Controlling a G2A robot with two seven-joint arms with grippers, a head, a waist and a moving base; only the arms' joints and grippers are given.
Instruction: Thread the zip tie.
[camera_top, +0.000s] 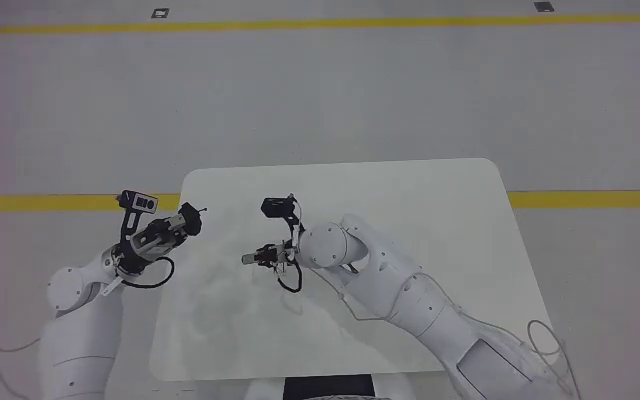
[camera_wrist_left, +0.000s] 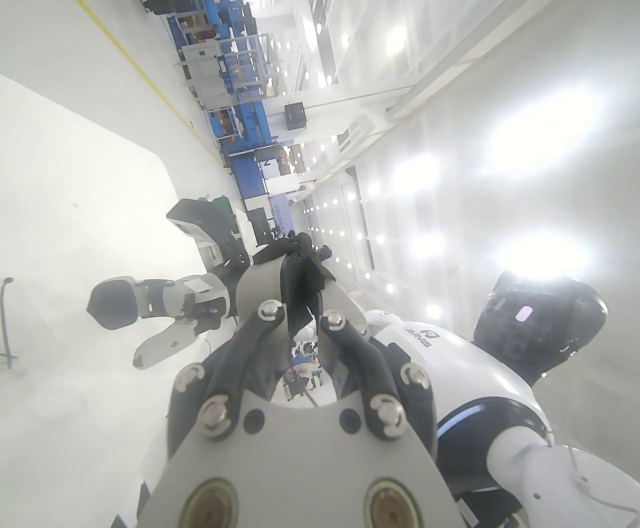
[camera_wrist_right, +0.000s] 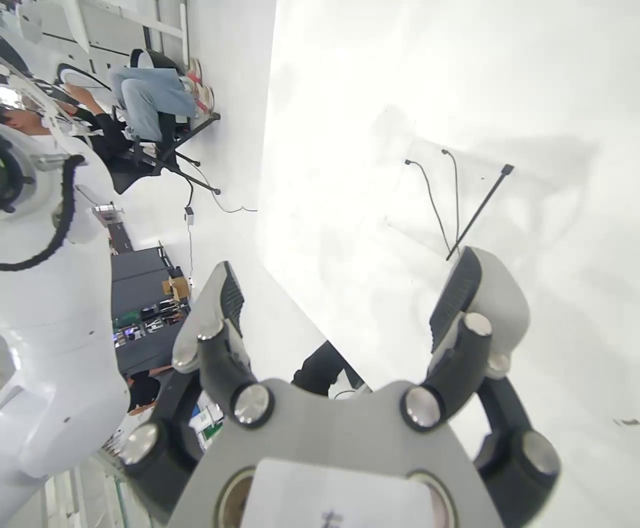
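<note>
**Thread the zip tie: stage before grasping with the right gripper.** Three black zip ties (camera_wrist_right: 477, 214) are lying loose on the white table (camera_wrist_right: 500, 75). Their tails are converging just beside one fingertip of the right gripper (camera_wrist_right: 345, 285), whose jaws are being held wide apart with nothing between them. The left gripper (camera_wrist_left: 300, 255) is being held near the table's left edge, well to the left of the right one, with its jaws pressed together (a thin dark strand is seen sticking out beyond a bulky black object held in them, but whether it is a tie cannot be told).

Risks, as judged from this arrangement:
- Because the tails are lying bunched, two ties are likely to be pinched together, or the neighbours scattered, if the open jaws are lowered over the crossing point.
- A thin flat strap is liable to be pushed along the smooth surface rather than lifted.
- Once held, the flexible tail is likely to be bent aside and the small head slot missed if the grippers are brought together out of line.
</note>
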